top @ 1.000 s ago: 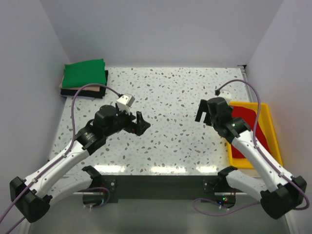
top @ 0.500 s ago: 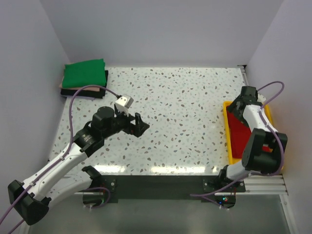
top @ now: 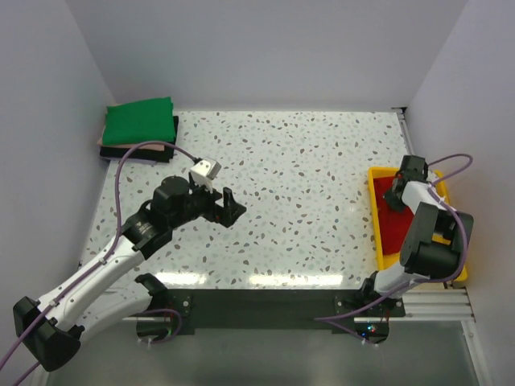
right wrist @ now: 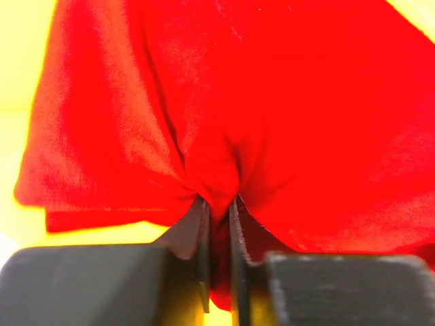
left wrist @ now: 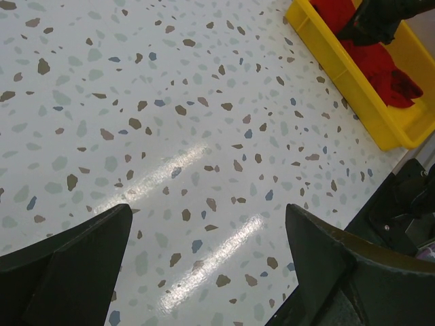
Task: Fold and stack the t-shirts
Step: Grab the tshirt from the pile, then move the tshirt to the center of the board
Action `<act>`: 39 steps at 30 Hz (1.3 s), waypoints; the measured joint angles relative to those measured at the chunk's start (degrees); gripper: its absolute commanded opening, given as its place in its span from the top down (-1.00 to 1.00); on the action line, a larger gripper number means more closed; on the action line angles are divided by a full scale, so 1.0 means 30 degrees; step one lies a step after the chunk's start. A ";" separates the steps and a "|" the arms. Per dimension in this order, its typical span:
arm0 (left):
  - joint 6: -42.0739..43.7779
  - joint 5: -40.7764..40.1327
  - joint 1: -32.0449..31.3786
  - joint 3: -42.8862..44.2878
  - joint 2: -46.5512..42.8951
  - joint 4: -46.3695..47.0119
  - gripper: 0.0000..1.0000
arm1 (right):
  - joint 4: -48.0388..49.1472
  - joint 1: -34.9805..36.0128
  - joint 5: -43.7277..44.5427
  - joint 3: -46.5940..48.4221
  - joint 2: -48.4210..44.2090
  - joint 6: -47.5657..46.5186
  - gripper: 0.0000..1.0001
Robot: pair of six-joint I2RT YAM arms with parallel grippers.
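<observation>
Nearest my bases, round at 4 o'clock on the table (top: 306, 153), sits the yellow tray (top: 375, 211) with the red t-shirt (right wrist: 285, 102) heaped in it. My right gripper (right wrist: 217, 204) is down inside, jaws pinched tight on a fold of that cloth, which puckers into the nip between my two fingers (that wrist camera shows little but red, so I cannot tell how much of the shirt the pinch has gathered). A little further out, just left of the table's centre at about 7 o'clock, my left gripper (top: 228, 206) hangs over bare speckled surface with its jaws spread wide and nothing between them, facing across toward the tray at 3 o'clock. Farthest off, in the 10 o'clock corner, lies the stack of folded t-shirts (top: 133, 149), the green one (top: 142, 118) on top. I judge the step in hand to be fetching the one unfolded shirt out of the tray. The next move calls for lifting it high enough that the hanging cloth clears the tray wall, carrying it toward 9 o'clock onto the open middle, and giving my left jaws a second edge so the shirt can be spread flat for folding
</observation>
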 measured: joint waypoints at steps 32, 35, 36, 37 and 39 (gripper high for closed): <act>-0.1078 -0.4379 0.1290 0.0000 -0.1078 -0.1107 -1.00 | -0.3526 1.4630 -0.6382 0.9304 -0.7839 -0.0823 -0.03; -0.1719 -0.4852 0.1297 0.0000 -0.1093 -0.1355 -1.00 | -0.3140 1.6393 -0.5923 0.8298 -0.5581 -0.1071 -0.45; -0.2018 -0.5027 0.1311 -0.0036 -0.1122 -0.1464 -1.00 | -0.3002 1.6786 -0.5661 0.7584 -0.5013 -0.1056 -0.47; -0.2382 -0.5224 0.1326 -0.0124 -0.1180 -0.1515 -0.99 | -0.2805 1.7048 -0.5486 0.6630 -0.4765 -0.0984 -0.46; -0.3089 -0.5544 0.1355 -0.0539 -0.1370 -0.1537 -0.87 | -0.2827 1.7289 -0.5027 0.4874 -0.4779 -0.0780 -0.46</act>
